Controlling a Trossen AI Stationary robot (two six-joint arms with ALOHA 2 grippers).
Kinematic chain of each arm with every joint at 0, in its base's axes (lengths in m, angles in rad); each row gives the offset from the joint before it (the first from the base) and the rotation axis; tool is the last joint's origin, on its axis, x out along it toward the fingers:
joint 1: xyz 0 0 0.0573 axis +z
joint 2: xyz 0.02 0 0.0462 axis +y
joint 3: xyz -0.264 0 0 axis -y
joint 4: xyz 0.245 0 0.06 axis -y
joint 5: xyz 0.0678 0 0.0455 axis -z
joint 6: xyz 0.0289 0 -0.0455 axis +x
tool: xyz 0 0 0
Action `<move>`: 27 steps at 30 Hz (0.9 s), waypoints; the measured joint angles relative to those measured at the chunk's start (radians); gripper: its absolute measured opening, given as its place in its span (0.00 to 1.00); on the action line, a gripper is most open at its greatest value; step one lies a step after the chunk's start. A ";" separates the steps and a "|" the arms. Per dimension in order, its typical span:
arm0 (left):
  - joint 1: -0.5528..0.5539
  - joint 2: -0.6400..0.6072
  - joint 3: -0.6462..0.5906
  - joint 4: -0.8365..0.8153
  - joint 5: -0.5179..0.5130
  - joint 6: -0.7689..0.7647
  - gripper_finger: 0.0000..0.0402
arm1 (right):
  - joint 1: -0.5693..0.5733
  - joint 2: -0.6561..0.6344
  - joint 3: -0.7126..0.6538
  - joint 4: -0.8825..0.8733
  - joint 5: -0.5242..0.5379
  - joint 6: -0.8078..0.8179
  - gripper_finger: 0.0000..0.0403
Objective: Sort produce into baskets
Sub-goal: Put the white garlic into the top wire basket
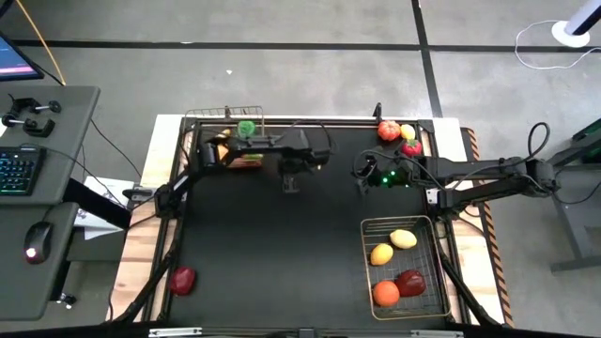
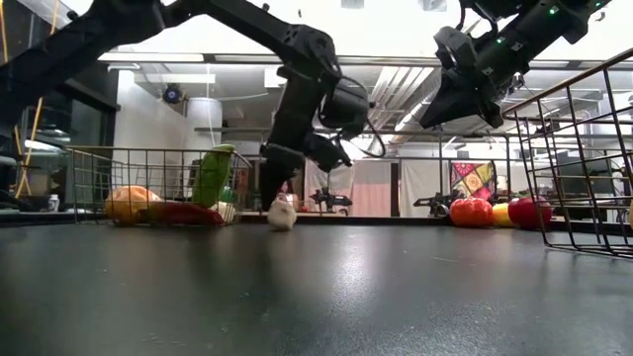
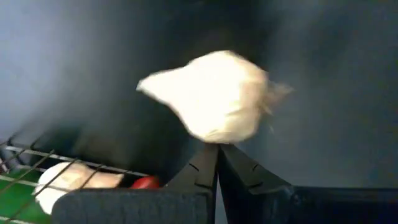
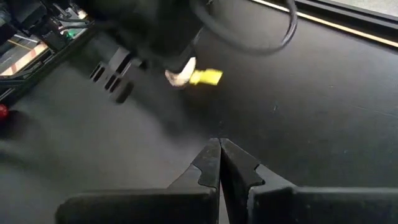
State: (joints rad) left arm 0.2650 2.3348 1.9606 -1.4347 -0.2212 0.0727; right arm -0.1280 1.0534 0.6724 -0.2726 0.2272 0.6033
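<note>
Now, left hand (image 2: 280,198) down at the white garlic (image 2: 282,214) on the black counter (image 1: 263,244).

Its fingertips meet in the wrist view, just beside the garlic and gripping nothing. Right hand (image 1: 364,174) hovers mid-counter, pinched together, empty too. Copper-rimmed basket (image 1: 225,114) sits at the far edge with a green pepper (image 1: 246,128); silvery basket (image 1: 371,282) holds two lemons (image 1: 392,246), an orange (image 1: 386,293), a dark-red piece (image 1: 410,281). Red apple (image 1: 181,279) alone near the left corner. No readable writing anywhere.

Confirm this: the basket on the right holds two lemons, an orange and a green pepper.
Not quite. In the high view the basket on the right holds two lemons, an orange and a dark-red piece, not a green pepper.
</note>
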 joint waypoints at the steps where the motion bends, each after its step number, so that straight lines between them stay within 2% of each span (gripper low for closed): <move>1: -0.014 0.000 0.000 0.003 0.002 0.000 0.00 | 0.000 0.000 0.000 0.000 0.000 -0.001 0.00; 6: -0.096 0.000 0.000 -0.021 0.034 0.038 0.00 | 0.000 0.000 0.000 0.000 0.000 -0.001 0.00; 10: -0.152 -0.006 0.000 -0.083 -0.024 0.079 0.00 | 0.000 0.000 0.000 -0.001 0.000 -0.006 0.00; 16: -0.147 -0.092 -0.001 0.005 -0.038 0.110 0.00 | 0.018 0.000 0.000 -0.027 0.000 -0.020 0.00; 19: -0.133 -0.144 -0.001 0.072 0.032 0.152 0.00 | 0.037 0.000 0.000 -0.033 0.009 -0.035 0.00; 24: -0.106 -0.233 -0.001 0.089 0.197 0.191 0.00 | 0.053 0.000 0.000 -0.034 0.016 -0.063 0.00; 27: -0.093 -0.300 -0.069 0.137 0.258 0.201 0.00 | 0.053 0.000 0.000 -0.034 0.016 -0.081 0.00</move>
State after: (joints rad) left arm 0.1722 2.0347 1.8914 -1.2977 0.0365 0.2733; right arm -0.0753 1.0534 0.6724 -0.3065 0.2434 0.5218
